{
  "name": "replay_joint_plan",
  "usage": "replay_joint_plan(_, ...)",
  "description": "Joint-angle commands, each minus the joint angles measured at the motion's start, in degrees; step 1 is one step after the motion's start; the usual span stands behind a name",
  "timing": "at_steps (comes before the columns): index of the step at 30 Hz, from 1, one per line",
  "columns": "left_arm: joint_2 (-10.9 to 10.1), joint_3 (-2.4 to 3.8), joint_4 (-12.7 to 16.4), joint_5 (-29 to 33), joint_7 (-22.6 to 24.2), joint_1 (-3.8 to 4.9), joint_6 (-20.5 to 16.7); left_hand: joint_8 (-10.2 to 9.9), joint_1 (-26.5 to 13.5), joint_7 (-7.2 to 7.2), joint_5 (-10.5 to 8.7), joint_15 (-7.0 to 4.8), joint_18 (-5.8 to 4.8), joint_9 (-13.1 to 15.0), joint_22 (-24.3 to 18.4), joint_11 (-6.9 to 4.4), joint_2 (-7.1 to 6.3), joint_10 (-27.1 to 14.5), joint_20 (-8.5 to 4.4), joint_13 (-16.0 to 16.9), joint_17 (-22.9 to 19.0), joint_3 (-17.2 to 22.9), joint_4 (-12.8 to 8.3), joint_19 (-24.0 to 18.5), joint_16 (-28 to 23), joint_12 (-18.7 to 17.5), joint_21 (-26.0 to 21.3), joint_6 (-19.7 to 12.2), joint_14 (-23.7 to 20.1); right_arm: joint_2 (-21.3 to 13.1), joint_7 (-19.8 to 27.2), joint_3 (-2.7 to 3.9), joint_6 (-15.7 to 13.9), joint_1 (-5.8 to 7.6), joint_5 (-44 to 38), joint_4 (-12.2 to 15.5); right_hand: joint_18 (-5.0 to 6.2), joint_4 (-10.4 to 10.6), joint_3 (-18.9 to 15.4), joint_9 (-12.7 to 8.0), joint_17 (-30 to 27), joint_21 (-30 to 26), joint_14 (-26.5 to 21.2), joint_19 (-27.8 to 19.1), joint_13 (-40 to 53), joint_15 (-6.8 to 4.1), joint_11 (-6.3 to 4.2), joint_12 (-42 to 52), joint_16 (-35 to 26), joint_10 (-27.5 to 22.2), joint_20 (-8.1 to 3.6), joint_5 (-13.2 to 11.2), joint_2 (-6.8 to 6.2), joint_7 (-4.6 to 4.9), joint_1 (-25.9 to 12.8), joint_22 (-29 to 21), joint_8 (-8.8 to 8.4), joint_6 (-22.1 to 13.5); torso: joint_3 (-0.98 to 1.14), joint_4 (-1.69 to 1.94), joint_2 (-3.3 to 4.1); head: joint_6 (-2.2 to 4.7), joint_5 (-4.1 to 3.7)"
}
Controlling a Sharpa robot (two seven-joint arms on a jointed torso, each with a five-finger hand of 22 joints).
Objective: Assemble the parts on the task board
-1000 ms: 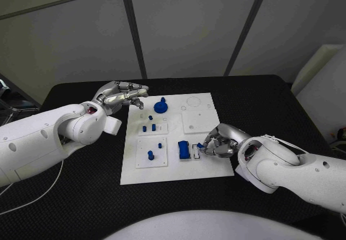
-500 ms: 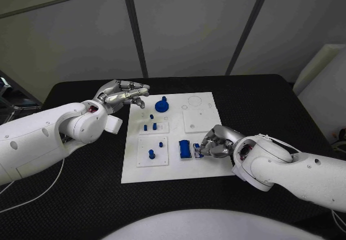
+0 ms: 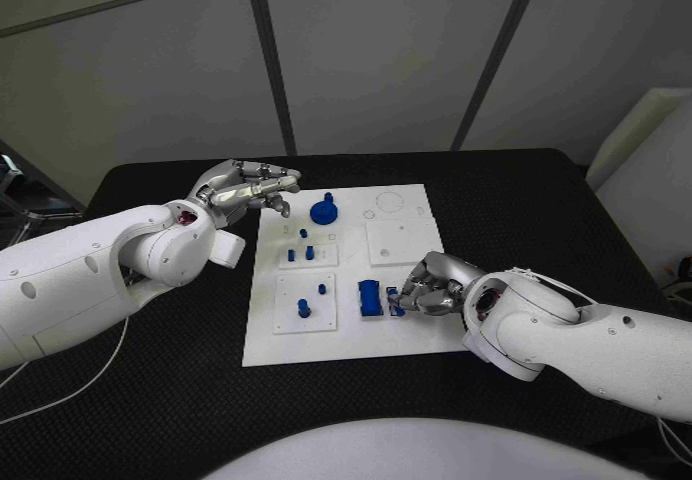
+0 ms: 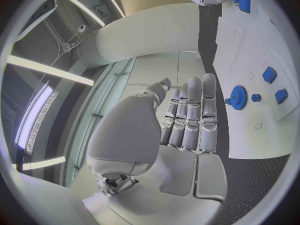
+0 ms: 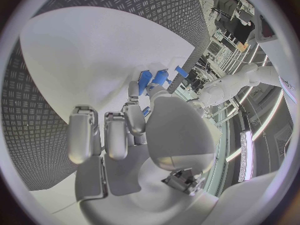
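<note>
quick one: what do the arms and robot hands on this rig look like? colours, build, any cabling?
Both arms are glossy white with rounded, bulbous shells. Each ends in a silver metallic robot hand, left and right, with segmented fingers and smooth pale grey palm covers. A red part shows at the left wrist joint. A thin pale cable loops along the right forearm, and another trails on the table under the left arm.

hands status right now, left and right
left hand: open, holds nothing, at the task board's far left corner.
right hand: pinches a small blue part.
</note>
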Motion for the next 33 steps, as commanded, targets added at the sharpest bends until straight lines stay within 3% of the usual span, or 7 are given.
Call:
replay_joint_plan(1, -0.01, 0.03, 0.14, 0.12, 0.02, 0.08, 0.84, 0.16, 0.00, -0.14, -0.06, 0.00, -0.62, -0.03, -0.05, -0.18, 0.40, -0.40, 0.22, 0.05, -0.05, -0.32, 0.10, 0.10, -0.16, 0.33, -0.31, -0.37, -0.27, 0.19, -0.26, 0.01, 0.28, 0.07, -0.31, -0.08, -1.07, -0.11, -0.72, 0.15, 7.81, 0.04, 4.53, 1.74, 0.02, -0.25, 0.04, -0.01, -0.01, 0.22, -0.42, 0.07, -0.14, 0.34, -0.86, 4.54, -0.10, -0.02, 0.00, -0.05, 0.02, 0.01, 0.05)
replay_joint_plan(10, 0.04, 0.03, 0.11, 0.12, -0.04, 0.09, 0.91, 0.16, 0.00, -0.14, -0.06, 0.00, -0.62, -0.03, -0.05, -0.18, 0.40, -0.40, 0.22, 0.05, -0.05, -0.32, 0.10, 0.10, -0.16, 0.33, -0.31, -0.37, -0.27, 0.46, -0.05, 0.01, -0.08, 0.08, -0.43, -0.36, -1.05, -0.13, -2.52, 0.52, 7.76, -0.05, 4.52, 1.68, 0.01, -0.21, 0.08, -0.21, -0.05, 0.12, -0.39, -2.31, 0.17, 0.38, -1.83, 4.47, -0.07, -0.19, 0.01, -0.04, 0.04, 0.05, 0.09)
replay_joint_plan(17, 0.08, 0.03, 0.06, 0.12, -0.10, 0.09, 0.91, 0.17, -0.02, -0.12, -0.06, 0.01, -0.63, -0.03, -0.08, -0.17, 0.43, -0.45, 0.23, 0.06, -0.06, -0.36, 0.13, 0.11, -0.17, 0.36, -0.35, -0.40, -0.29, 0.49, 0.36, 0.02, -0.73, 0.08, -0.51, -0.32, -1.03, -0.06, -5.34, 0.94, 7.70, -0.11, 4.50, 1.64, 0.14, -0.11, 0.18, -0.26, -0.11, 0.10, -0.30, -8.58, 0.86, 0.46, -4.01, 4.46, -0.03, -0.30, 0.02, -0.06, 0.01, 0.05, 0.06)
replay_joint_plan(24, 0.03, 0.03, 0.04, 0.12, -0.09, 0.09, 0.89, 0.17, -0.02, -0.12, -0.06, 0.01, -0.63, -0.03, -0.08, -0.17, 0.43, -0.45, 0.23, 0.06, -0.06, -0.36, 0.13, 0.11, -0.17, 0.36, -0.35, -0.40, -0.29, -1.11, 3.13, 0.01, -0.84, 0.07, -0.81, 0.64, -1.02, -0.34, -6.04, 1.12, 7.72, -0.13, 4.51, 1.62, 0.17, -0.13, 0.15, -0.30, -0.10, 0.07, -0.32, -9.38, 0.91, 0.42, -3.25, 4.45, -0.01, -0.38, 0.07, -0.09, -0.05, 0.08, 0.06)
replay_joint_plan(33, -0.04, 0.02, -0.03, 0.12, -0.08, 0.08, 0.88, 0.17, -0.02, -0.12, -0.06, 0.01, -0.63, -0.03, -0.08, -0.17, 0.43, -0.45, 0.23, 0.06, -0.06, -0.36, 0.13, 0.11, -0.17, 0.36, -0.35, -0.40, -0.29, -4.46, 7.94, -0.01, 5.53, 0.06, -0.47, 2.75, -0.91, -1.92, -7.64, 1.40, 6.98, -0.59, 4.33, 1.30, -0.52, 0.06, 0.42, -1.53, -0.62, -0.62, -0.17, -12.08, -0.07, 0.78, 1.43, 3.96, -0.36, -1.26, 0.07, -0.17, -0.04, 0.24, -0.36)
